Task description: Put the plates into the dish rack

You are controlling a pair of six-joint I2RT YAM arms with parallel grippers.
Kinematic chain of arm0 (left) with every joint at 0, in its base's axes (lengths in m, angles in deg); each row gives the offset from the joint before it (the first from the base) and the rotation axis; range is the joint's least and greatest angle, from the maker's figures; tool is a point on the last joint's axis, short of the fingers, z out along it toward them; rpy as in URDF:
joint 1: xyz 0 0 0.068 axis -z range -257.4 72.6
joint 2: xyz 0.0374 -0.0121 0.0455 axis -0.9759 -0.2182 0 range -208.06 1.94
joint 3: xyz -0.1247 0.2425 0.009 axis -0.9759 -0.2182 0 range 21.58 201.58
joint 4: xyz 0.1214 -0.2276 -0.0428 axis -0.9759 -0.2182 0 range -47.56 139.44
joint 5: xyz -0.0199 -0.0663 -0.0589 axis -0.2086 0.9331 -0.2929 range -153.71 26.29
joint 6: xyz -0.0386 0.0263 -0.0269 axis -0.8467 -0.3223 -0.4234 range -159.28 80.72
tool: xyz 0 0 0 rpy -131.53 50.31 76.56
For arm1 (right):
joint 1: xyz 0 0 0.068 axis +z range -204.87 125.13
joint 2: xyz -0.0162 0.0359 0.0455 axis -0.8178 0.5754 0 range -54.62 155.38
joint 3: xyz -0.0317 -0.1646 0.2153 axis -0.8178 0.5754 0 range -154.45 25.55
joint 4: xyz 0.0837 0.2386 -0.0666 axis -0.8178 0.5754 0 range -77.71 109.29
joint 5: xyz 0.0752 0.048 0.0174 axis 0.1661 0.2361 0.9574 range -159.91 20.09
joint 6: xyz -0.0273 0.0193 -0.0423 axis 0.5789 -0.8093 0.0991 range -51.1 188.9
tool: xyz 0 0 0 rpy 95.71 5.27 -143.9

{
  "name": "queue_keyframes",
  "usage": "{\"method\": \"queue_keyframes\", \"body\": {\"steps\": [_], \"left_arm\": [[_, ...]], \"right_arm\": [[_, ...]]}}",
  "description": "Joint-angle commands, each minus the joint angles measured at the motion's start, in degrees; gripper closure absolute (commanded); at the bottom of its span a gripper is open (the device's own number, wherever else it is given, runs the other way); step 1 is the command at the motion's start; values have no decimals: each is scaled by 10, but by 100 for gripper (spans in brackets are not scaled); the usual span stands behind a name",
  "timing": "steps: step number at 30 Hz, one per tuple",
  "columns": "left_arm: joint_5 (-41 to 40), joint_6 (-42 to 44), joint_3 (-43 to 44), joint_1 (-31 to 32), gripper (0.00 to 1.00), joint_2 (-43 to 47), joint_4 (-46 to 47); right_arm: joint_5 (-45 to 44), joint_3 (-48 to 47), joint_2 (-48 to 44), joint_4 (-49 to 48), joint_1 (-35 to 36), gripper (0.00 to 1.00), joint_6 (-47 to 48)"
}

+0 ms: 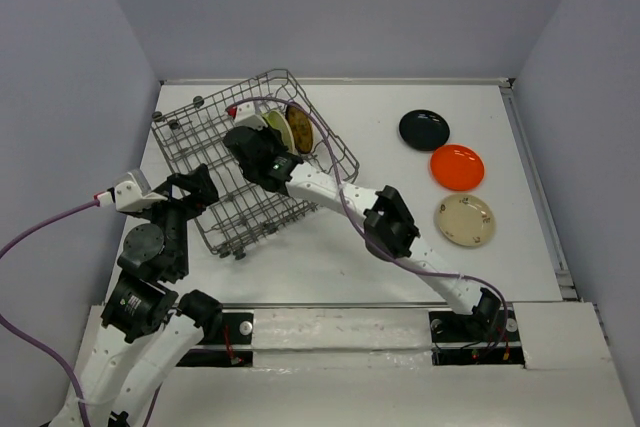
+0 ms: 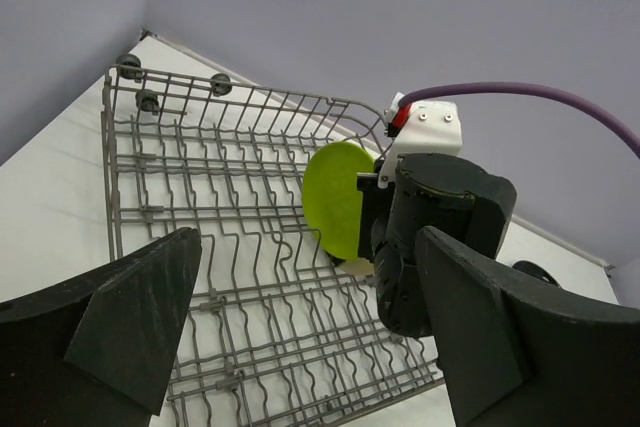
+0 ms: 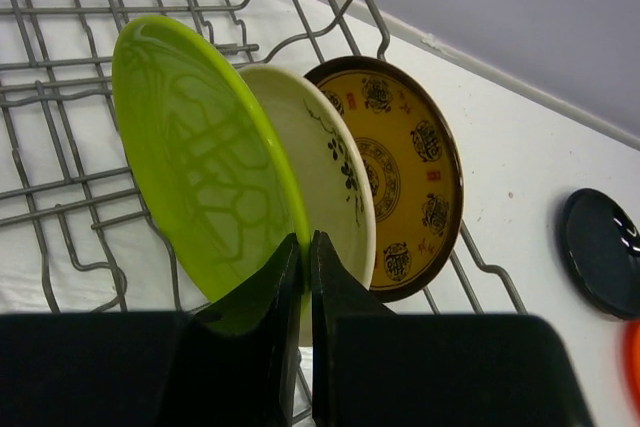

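Rack [image 1: 215,137] stands on the table's [image 1: 330,267] left half, and three plates stand on edge in its far right corner: lime plate [image 3: 200,157], cream plate [image 3: 335,172] and patterned plate [image 3: 410,177], close side by side. On the lime plate's lower rim the right gripper [image 3: 306,252] has its fingers pinched together. At the rack's near left side the left gripper [image 2: 310,277] hovers, spread wide and holding nothing. Black plate [image 1: 424,129], orange plate [image 1: 457,167] and beige plate [image 1: 465,220] lie flat on the table, well apart from the rack.
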Motion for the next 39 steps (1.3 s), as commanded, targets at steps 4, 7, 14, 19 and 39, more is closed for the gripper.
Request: {"method": "queue_keyframes", "body": {"steps": [4,7,14,19,39], "left_arm": [[-6,-1,16,2,1,1,21],[-3,0,16,1,1,1,22],[3,2,14,0,1,-7,24],[11,3,13,-3,1,-15,29],[61,17,3,-17,1,-22,46]], "right_arm": [[-21,28,7,-34,18,92,-10],[-18,42,2,-35,18,88,-18],[2,66,-22,-34,18,63,-38],[31,108,-72,-33,18,53,-68],[316,589,-506,-51,-169,48,-328]]}}
